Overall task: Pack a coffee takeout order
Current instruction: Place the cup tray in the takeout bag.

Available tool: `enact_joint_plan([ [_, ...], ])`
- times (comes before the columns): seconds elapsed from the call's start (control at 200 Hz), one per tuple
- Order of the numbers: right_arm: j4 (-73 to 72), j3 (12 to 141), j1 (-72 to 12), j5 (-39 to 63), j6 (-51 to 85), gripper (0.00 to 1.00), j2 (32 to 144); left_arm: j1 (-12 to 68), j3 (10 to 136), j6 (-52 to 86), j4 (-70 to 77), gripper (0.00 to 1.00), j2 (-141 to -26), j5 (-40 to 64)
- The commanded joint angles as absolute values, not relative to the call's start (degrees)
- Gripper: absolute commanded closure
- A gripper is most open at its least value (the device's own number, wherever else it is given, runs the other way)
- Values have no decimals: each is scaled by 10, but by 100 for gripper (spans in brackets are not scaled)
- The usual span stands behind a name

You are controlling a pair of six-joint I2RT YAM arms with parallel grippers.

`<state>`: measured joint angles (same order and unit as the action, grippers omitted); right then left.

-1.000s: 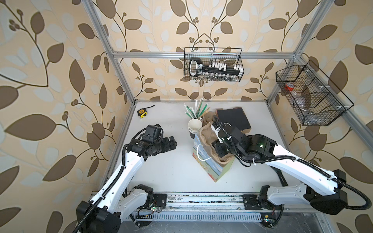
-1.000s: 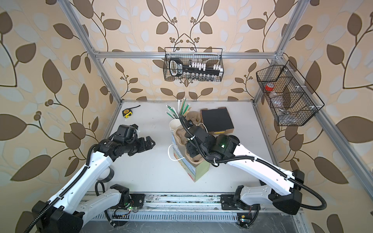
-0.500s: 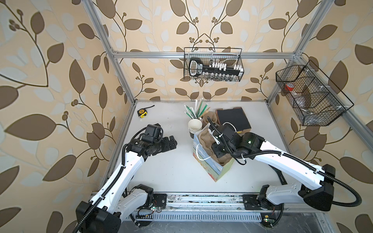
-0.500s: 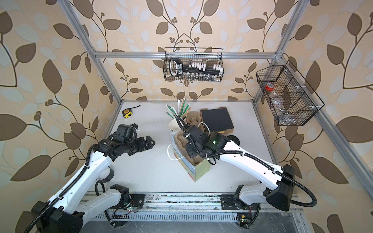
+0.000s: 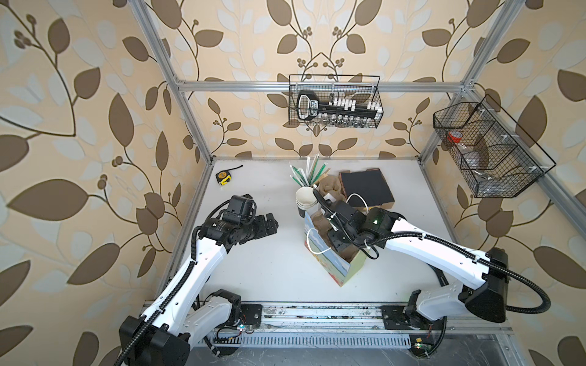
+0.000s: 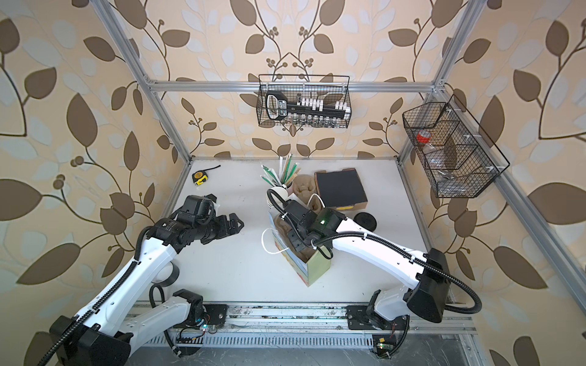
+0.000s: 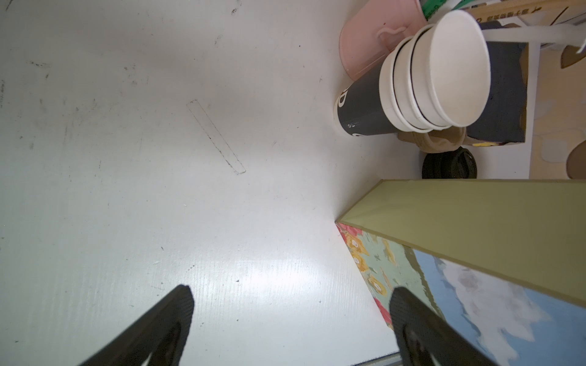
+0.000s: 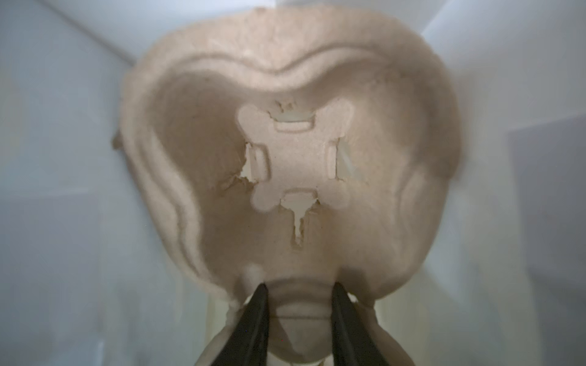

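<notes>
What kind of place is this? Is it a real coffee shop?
Probably not. It looks like a robot test booth. A left arm and a right arm stand on a rail, a metal frame holds wallpapered walls, and the cups and bag seem to be practice props.

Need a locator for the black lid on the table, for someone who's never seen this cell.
On the white table, find the black square sheet toward the back. The black lid lies flat on the table just in front of that sheet's near right corner. It is a round, low disc, whereas the sheet is square and the cup stack stands tall, white inside.
</notes>
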<state>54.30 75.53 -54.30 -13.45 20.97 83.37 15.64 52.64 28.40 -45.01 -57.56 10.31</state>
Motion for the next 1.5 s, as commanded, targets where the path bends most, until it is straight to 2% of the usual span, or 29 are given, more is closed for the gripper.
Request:
enact_joint_plan([
  [0.0, 547, 750, -537, -128, 201, 67, 858, 149, 549, 271, -456, 1, -574, 104],
  [0.225, 567, 773, -528, -146, 205, 60, 864, 149, 550, 270, -456, 1, -573, 104],
  [0.525, 581, 791, -529, -148, 203, 41, 876, 149, 549, 270, -456, 1, -573, 104],
  [0.75, 597, 872, -549, -164, 198, 27, 857, 149, 550, 270, -455, 1, -574, 108],
  [0.895, 616, 922, -546, -188, 197, 23, 839, 149, 548, 270, -447, 1, -561, 124],
  [1.11, 607, 968, -547, -195, 185, 20, 773, 150, 537, 286, -400, 1, -504, 204],
  [1.165, 612, 970, -542, -223, 191, 16, 749, 150, 537, 305, -399, 1, -487, 222],
  [1.235, 626, 961, -510, -247, 206, 14, 720, 150, 542, 332, -404, 1, -463, 248],
  [1.355, 620, 903, -408, -217, 230, 12, 656, 150, 555, 385, -415, 1, -416, 277],
  [1.38, 614, 887, -382, -201, 234, 11, 640, 151, 557, 394, -416, 1, -408, 283],
  [1.43, 599, 857, -334, -171, 241, 1, 613, 151, 556, 423, -415, 1, -394, 297],
  [1.495, 584, 823, -279, -138, 244, 0, 584, 152, 548, 460, -408, 1, -383, 324],
])
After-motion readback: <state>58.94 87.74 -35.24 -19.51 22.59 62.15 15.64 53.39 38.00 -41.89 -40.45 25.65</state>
